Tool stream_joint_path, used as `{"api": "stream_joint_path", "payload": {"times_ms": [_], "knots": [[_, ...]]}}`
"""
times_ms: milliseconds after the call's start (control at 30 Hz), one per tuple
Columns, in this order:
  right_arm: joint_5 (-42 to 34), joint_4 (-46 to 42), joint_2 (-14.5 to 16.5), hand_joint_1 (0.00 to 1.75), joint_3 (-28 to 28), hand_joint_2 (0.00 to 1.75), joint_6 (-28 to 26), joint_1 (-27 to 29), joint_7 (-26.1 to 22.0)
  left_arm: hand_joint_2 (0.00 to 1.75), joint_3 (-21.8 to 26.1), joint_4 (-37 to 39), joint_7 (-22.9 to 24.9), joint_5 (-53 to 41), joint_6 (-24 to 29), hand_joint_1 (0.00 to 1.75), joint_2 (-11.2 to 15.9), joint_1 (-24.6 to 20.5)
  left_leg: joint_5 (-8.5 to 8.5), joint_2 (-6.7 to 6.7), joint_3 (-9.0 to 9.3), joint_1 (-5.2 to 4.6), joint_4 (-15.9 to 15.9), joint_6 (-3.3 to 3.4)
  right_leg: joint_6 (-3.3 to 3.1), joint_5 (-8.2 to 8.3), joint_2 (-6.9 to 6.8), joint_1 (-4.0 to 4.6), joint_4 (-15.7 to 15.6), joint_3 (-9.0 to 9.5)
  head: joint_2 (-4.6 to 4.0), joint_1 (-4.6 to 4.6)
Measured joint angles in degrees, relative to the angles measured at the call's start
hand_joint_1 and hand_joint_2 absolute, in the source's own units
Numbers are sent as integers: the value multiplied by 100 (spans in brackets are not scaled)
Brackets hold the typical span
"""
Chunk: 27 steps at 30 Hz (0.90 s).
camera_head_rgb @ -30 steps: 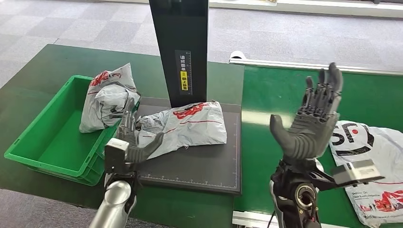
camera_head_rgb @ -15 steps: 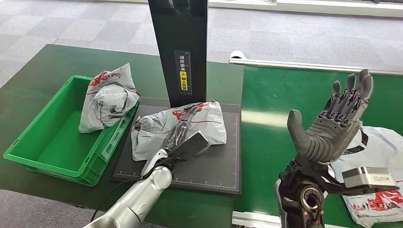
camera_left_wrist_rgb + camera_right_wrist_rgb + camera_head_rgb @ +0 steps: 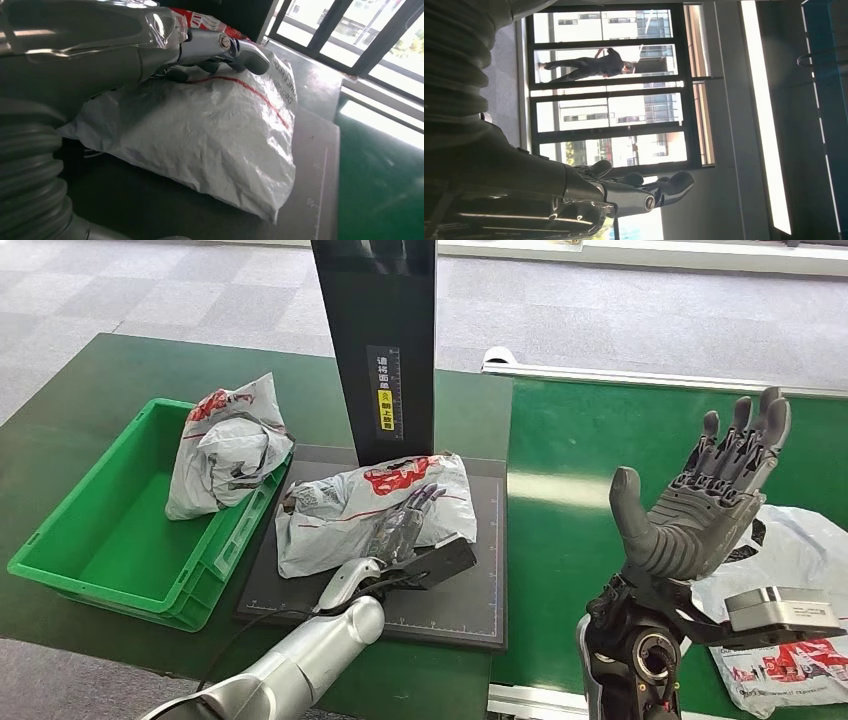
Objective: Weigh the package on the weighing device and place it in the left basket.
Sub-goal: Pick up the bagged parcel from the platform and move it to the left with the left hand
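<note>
The grey package (image 3: 375,505) is lying on the black weighing device (image 3: 455,585) beside the green basket (image 3: 95,530), with the left hand (image 3: 405,530) resting on it, fingers (image 3: 247,50) stretched flat, not gripping, while the right hand (image 3: 700,505) is hovering raised, fingers spread wide, holding nothing.

I see the package (image 3: 375,502) on the scale (image 3: 455,595) before the post (image 3: 378,340), my left hand (image 3: 405,525) on it, the basket (image 3: 95,530) left holding another bag (image 3: 225,445), a third bag (image 3: 790,630) right.
</note>
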Motion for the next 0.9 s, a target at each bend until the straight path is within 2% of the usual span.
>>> {"api": "stream_joint_path", "payload": {"times_ms": [100, 200, 233, 333, 367, 600, 900], "knots": [[4, 0, 16, 0, -21, 175, 34, -1, 22, 175, -109, 82, 254, -349, 8, 0, -18, -20, 0, 0, 0, 0, 0, 0, 0, 0, 0, 0, 0, 0, 0, 1], [6, 1, 51, 0, -85, 175, 108, -2, 71, 175, -584, 368, 1160, -1419, -134, 0, -94, -151, -1, -7, 10, 0, -1, 1, 1, -1, -6, -1, 0, 18, 0, 2], [3, 2, 55, 0, -99, 175, 115, -2, 76, 175, -709, 434, 1344, -1610, -205, 37, -112, -201, -2, -9, 17, -1, -1, 1, 1, -2, -9, -1, -1, 28, 0, 2], [-5, 2, 57, 0, -117, 175, 118, -2, 78, 175, -824, 502, 1415, -1696, -301, 166, -120, -255, -2, -10, 31, -1, -2, 3, 1, -2, -9, -1, -2, 43, 0, 2], [-8, 2, 57, 0, -125, 175, 118, -2, 79, 175, -849, 521, 1414, -1707, -324, 173, -120, -258, -1, -10, 34, 0, -2, 3, 1, -2, -9, -1, -2, 45, 0, 2], [-5, -3, 55, 0, -201, 175, 113, 28, 79, 175, -977, 619, 1385, -1916, -163, 175, -97, -232, 2, -10, 41, 0, -2, 2, 0, 0, -8, 0, -1, 47, 0, 1], [50, -37, 44, 0, -291, 175, 88, 199, 79, 175, -1004, 680, 1157, -2096, 1222, 175, 75, 115, -2, -8, 35, 0, -3, 1, 0, -3, -7, 0, -1, 41, 0, 1]]}}
